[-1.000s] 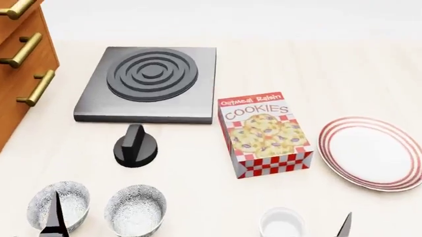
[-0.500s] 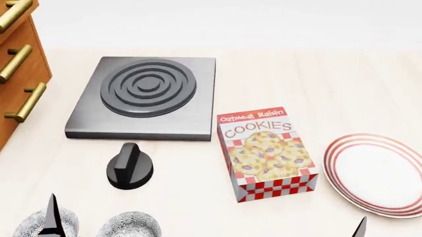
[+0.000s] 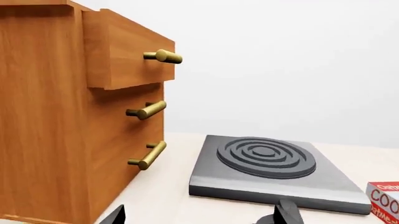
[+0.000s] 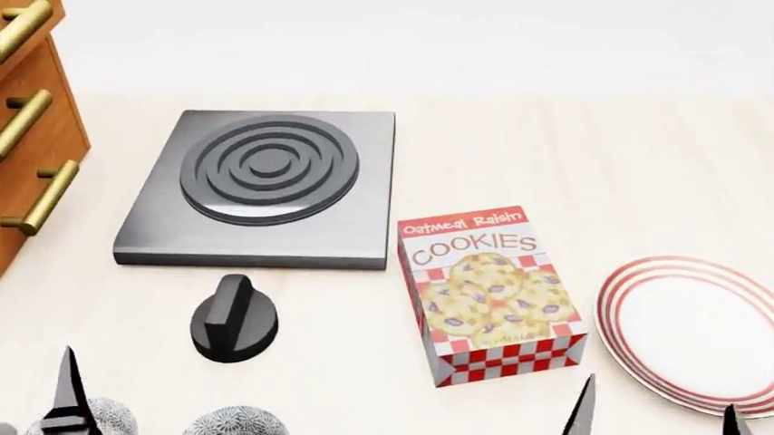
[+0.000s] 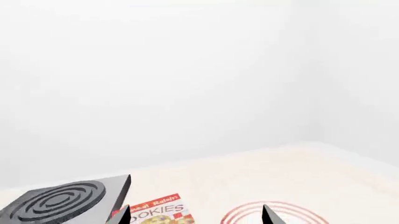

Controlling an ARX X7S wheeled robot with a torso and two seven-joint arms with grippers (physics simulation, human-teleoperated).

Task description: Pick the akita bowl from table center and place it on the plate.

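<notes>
Hovering, right gripper (image 4: 655, 415): two dark fingertips are poking up at the lower right of the head view, spread apart and grasping nothing.
Left gripper (image 4: 67, 403): only one dark tip is showing at the lower left, so I cannot tell whether it is spread or closed.
Akita bowl (image 4: 236, 423): its speckled rim is peeking in at the bottom edge, beside a twin bowl (image 4: 103, 417) under the left tip; neither is being held.
Plate (image 4: 695, 331): it is lying flat at the lower right, partly cut off, empty and ready to receive the bowl.
Obstacles: cookie box (image 4: 494, 294) is standing between bowl and plate; black knob (image 4: 234, 319) and stove plate (image 4: 266, 186) are sitting further up.
Room: bare table (image 4: 604, 163) is lying open at the upper right; wooden drawers (image 4: 31, 136) are crowding the left edge.
</notes>
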